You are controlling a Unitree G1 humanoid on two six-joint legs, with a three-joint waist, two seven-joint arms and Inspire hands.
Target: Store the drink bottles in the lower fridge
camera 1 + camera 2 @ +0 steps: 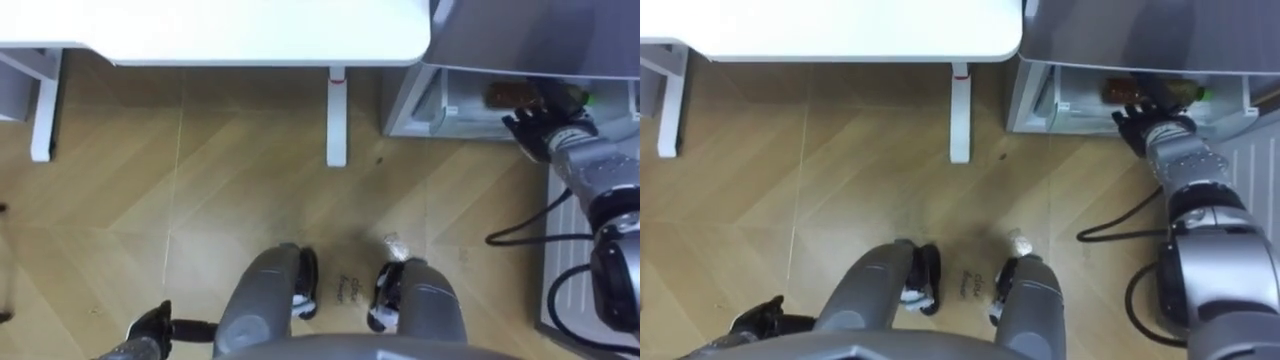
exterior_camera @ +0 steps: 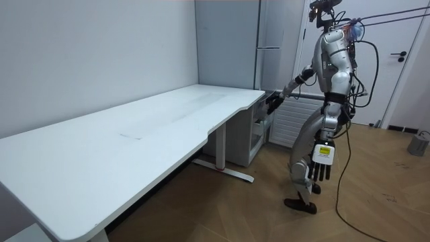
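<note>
At the far left, low down, the left hand (image 1: 148, 325) is seen beside the robot's leg. In the room view it is hung at the side with the fingers straight and relaxed, and nothing is held in it. One white table (image 1: 250, 30) is seen ahead, and two of its legs (image 1: 337, 115) are counted on the wooden floor (image 1: 200, 200). To the right of the table, one fridge (image 1: 410, 110) is found with its lower compartment open. Two drinks (image 1: 505, 95) are seen inside it: a brown one and, further right, a darker one with a green end. The right hand (image 1: 535, 128) is stretched towards them with its fingers spread and released, just beside the drinks. Whether they are touched cannot be told.
</note>
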